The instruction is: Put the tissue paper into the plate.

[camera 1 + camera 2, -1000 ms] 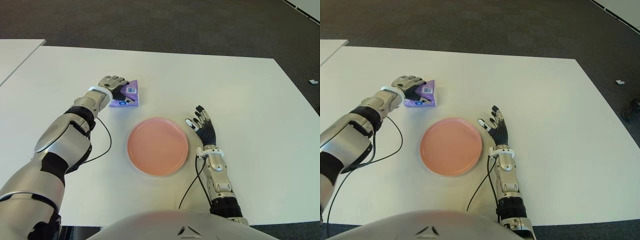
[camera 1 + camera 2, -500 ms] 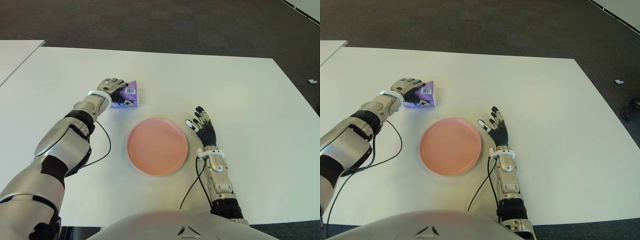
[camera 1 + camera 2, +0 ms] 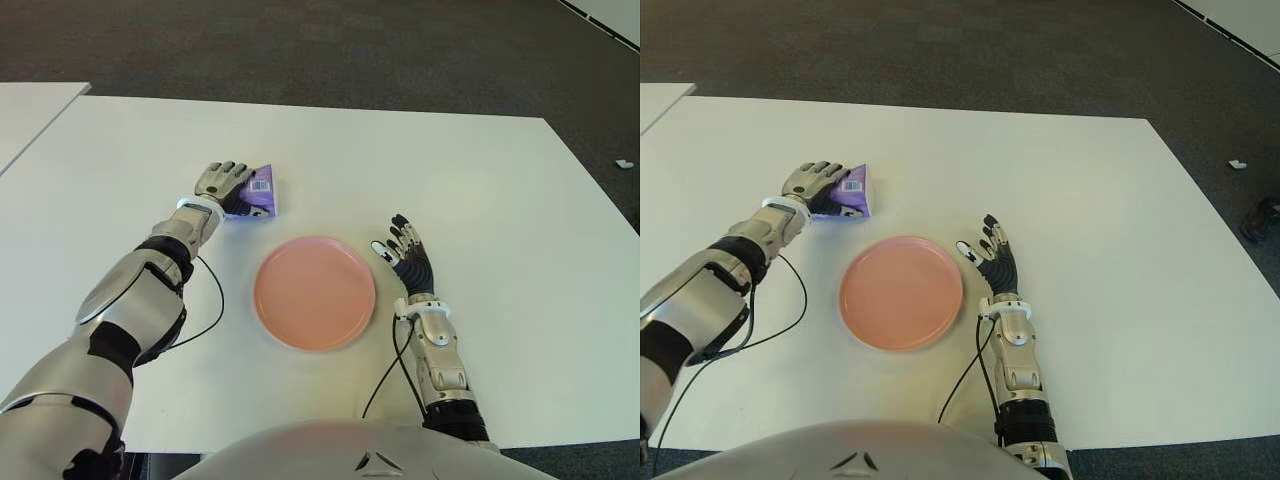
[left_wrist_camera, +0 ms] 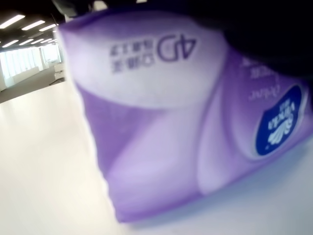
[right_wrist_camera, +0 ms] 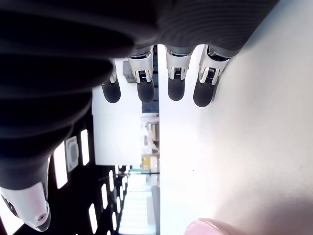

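A purple tissue pack (image 3: 261, 192) lies on the white table (image 3: 480, 170), behind and to the left of the empty pink plate (image 3: 315, 292). My left hand (image 3: 224, 183) covers the pack's left side, its fingers spread over it. In the left wrist view the pack (image 4: 186, 122) fills the picture, with my dark palm against it and its lower edge at the table. To the right of the plate shows my right hand (image 3: 404, 256), fingers (image 5: 176, 88) spread and holding nothing.
A black cable (image 3: 212, 300) loops on the table beside my left forearm, and another runs by my right forearm. A second white table (image 3: 30, 110) stands at the far left. Dark carpet lies beyond the far edge.
My left hand has lowered slightly and settled closer over the pack, which has turned a little under it. The plate and my right hand have stayed put.
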Motion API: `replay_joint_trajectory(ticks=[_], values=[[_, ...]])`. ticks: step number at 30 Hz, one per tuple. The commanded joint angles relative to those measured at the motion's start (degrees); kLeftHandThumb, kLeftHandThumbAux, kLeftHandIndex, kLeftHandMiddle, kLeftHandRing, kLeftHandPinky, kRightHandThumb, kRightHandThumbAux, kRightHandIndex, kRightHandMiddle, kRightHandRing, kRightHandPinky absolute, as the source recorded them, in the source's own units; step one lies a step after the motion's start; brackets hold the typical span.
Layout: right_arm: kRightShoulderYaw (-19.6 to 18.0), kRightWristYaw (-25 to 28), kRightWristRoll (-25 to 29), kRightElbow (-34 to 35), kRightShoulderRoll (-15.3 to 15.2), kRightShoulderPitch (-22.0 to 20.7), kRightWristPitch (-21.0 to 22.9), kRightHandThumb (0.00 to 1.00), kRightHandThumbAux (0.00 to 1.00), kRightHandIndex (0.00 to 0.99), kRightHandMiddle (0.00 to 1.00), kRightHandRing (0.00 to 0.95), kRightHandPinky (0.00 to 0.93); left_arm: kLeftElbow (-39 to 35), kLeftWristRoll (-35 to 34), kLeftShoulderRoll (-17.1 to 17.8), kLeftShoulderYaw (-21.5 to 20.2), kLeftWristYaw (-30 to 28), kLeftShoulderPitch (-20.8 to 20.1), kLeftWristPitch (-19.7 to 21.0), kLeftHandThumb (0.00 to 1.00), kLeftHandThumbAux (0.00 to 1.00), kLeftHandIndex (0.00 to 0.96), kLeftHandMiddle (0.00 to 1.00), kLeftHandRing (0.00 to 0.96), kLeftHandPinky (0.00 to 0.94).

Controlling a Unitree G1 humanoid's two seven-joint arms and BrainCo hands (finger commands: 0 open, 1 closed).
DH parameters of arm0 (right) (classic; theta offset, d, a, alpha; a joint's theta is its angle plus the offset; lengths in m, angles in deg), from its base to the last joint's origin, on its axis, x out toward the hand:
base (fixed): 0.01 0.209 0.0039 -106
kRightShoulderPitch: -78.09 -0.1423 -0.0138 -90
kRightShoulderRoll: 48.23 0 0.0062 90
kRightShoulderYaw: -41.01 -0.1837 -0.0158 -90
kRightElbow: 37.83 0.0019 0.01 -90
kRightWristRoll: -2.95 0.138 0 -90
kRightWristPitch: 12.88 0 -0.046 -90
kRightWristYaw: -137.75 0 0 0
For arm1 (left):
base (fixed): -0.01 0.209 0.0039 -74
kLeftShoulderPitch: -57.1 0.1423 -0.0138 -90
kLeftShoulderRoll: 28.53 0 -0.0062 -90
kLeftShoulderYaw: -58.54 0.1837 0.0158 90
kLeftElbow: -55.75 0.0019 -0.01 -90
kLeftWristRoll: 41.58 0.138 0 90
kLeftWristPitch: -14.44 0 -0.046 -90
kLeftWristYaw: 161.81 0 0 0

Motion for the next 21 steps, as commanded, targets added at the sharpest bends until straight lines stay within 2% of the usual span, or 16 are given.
replay_joint_trajectory(ticks=[1, 12, 21], values=[[-0.2, 0.1, 0.8, -2.0, 0.1, 2.2, 4.1, 0.019, 0.644, 0.005, 0.0, 0.0, 0.029, 2.5, 1.1, -2.0, 1.3, -1.6, 5.3, -0.3, 0.158, 0.308, 0.0, 0.0, 0.0, 0.0], [-0.4, -0.1, 0.6, -2.0, 0.1, 2.3, 4.3, 0.024, 0.646, 0.003, 0.0, 0.0, 0.026, 2.7, 1.8, -2.4, 2.2, 0.4, 5.3, 0.2, 0.163, 0.351, 0.0, 0.0, 0.0, 0.0], [-0.4, 0.1, 0.6, -2.2, -0.1, 2.3, 3.9, 0.017, 0.638, 0.0, 0.0, 0.0, 0.019, 2.7, 1.9, -2.7, 2.7, 0.9, 5.0, 1.2, 0.198, 0.347, 0.0, 0.0, 0.0, 0.0]])
